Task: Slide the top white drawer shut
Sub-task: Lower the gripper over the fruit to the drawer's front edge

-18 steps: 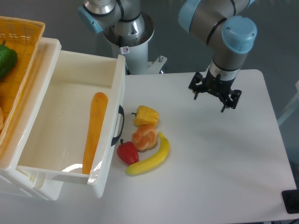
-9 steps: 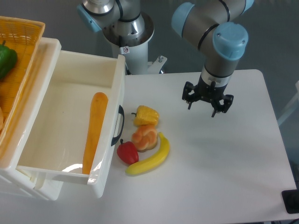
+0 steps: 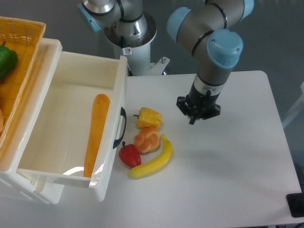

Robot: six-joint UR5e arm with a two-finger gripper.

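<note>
The top white drawer [image 3: 71, 102] stands pulled far out of the cabinet, toward the table's middle. Its flat front carries a curved black handle [image 3: 120, 128], and a long orange carrot [image 3: 95, 133] lies inside the tray. My gripper [image 3: 197, 113] hangs over the table to the right of the drawer, about a hand's width beyond the pile of toy food, touching nothing. It points straight down, and the wrist hides most of its fingers, so their spread is unclear.
Toy food lies right in front of the drawer front: a yellow pepper [image 3: 149, 117], a bread roll [image 3: 147, 139], a red pepper [image 3: 129, 155] and a banana [image 3: 153, 162]. An orange woven basket [image 3: 21, 33] with a green pepper [image 3: 6, 61] sits on the cabinet.
My gripper has moved left and slightly down toward the food pile and the drawer, and its wrist has turned. The drawer and the food have not moved.
</note>
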